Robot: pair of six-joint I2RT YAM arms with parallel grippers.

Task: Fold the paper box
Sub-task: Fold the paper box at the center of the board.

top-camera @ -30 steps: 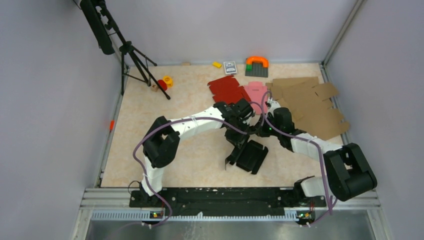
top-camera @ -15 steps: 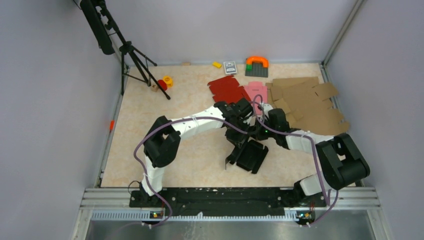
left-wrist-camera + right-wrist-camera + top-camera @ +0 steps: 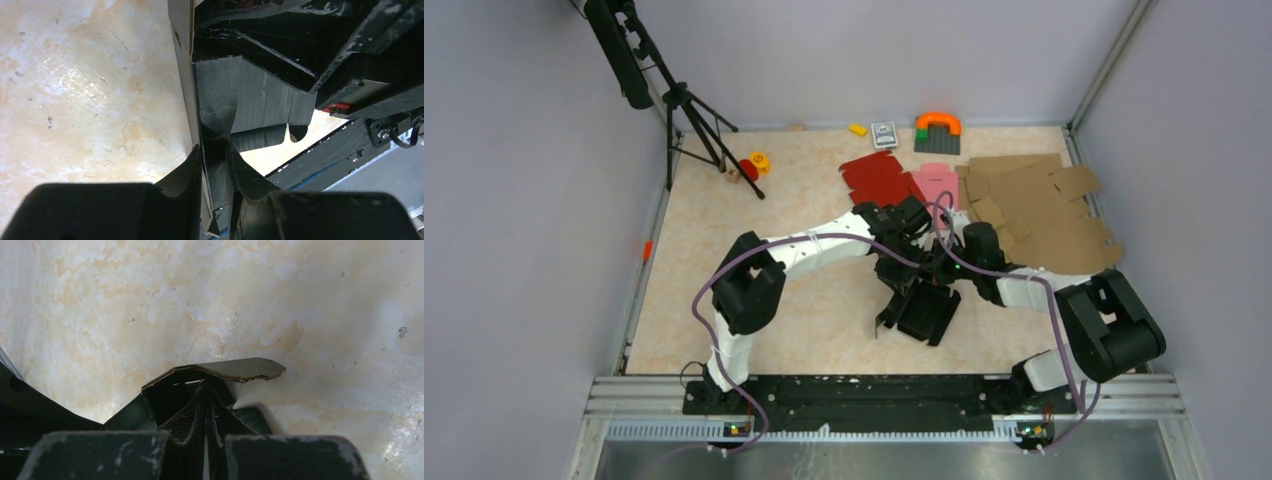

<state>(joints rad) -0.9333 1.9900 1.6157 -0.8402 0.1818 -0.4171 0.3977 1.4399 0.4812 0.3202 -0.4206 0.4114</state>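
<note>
Black cardboard box (image 3: 932, 312) sits mid-worktop (image 3: 804, 200), partly raised, just to the near side of both hands, which meet over its far edge. Left hand (image 3: 214, 170) pinches an upright side wall, card between its slightly parted fingers. Right hand (image 3: 206, 395) is pressed fully together, tips tucked under a curled flap, apparently gripping nothing. Judgement: the next fold turns on that flap, directly ahead of the right hand.

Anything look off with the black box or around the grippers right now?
Only the paper box: it lies half-folded, with one flap bowed and curled over the tips of the shut right gripper. The left gripper clamps its side. No tear is visible.
</note>
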